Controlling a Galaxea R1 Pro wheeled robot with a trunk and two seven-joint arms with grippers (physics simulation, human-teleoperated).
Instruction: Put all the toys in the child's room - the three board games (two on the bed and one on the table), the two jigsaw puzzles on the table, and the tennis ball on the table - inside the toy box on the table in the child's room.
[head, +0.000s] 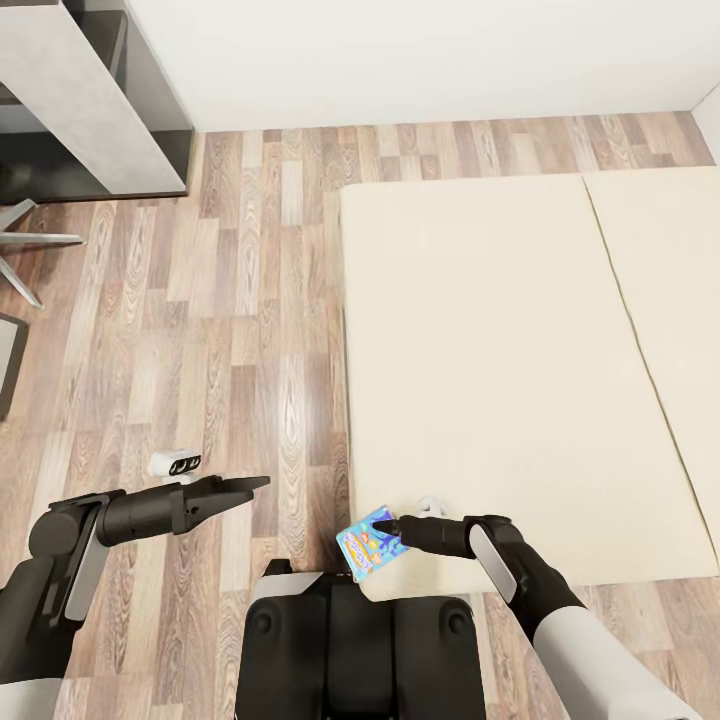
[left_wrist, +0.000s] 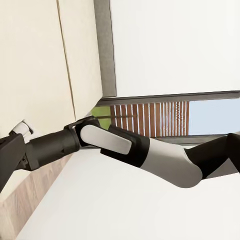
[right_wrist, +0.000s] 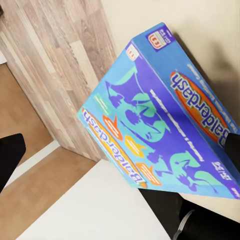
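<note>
Head view has the right gripper open at one edge of the small blue flat cardboard board game, which lies on the near corner of the wide cream mattress bed, above the wood plank floor. The left gripper hangs empty, jaws open as far as I can tell. If held by an edge only, the box could pivot or slip out during the carry.
</note>
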